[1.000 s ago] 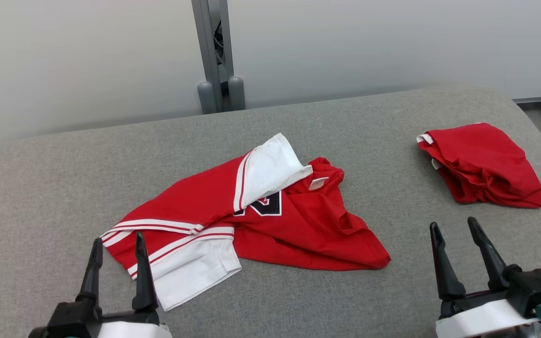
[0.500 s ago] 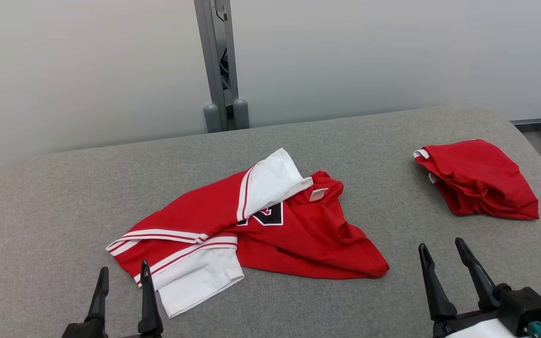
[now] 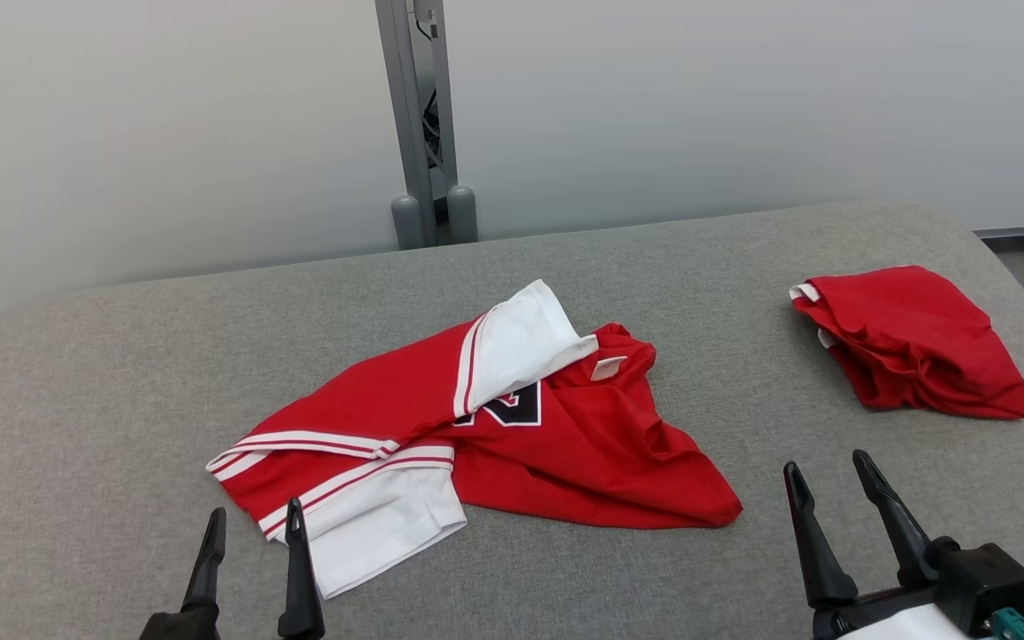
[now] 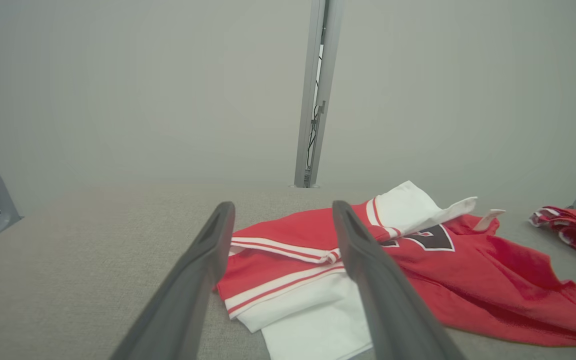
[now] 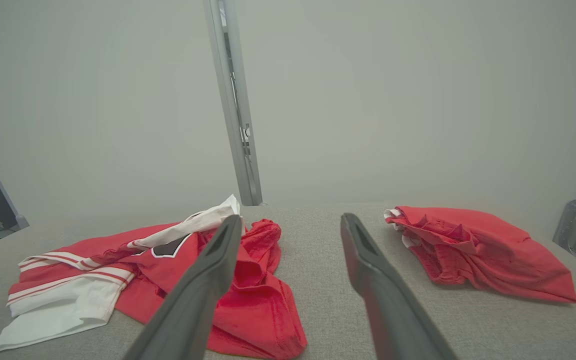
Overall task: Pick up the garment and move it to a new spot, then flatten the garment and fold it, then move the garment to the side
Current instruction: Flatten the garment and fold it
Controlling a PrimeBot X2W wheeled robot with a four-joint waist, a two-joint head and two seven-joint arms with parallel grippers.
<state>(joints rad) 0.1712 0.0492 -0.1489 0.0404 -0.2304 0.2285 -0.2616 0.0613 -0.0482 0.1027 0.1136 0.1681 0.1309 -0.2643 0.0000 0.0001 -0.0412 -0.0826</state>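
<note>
Our left gripper (image 3: 257, 508), two long dark tapered fingers spread wide with nothing between them, rises from the bottom of the head view, its body cut off by the frame edge. Our right gripper (image 3: 825, 460) is likewise spread and empty, with its black housing and pale wrist only partly in frame.

The red jersey-knit garment with white sleeves (image 3: 565, 444) lies crumpled at the middle of the grey woven-fabric tabletop (image 3: 121, 373). Its striped white sleeve (image 3: 379, 524) sits just ahead of the left gripper, whose inner finger overlaps the sleeve's edge in the head view; we cannot tell whether it touches the cloth. In the left wrist view, that sleeve shows between the two fingers. The right gripper stands over bare tabletop near the garment's red hem corner.

A folded-over white sleeve hides most of the black letter print (image 3: 512, 411), so we cannot read it. The small white label (image 3: 608, 366) at the collar is too small to make out.

A second, mostly red cloth bundle (image 3: 912, 342) rests wrinkled towards the table's far right, well apart from the garment. A grey metal post (image 3: 423, 116) stands behind the table against the pale wall (image 3: 743, 98).
</note>
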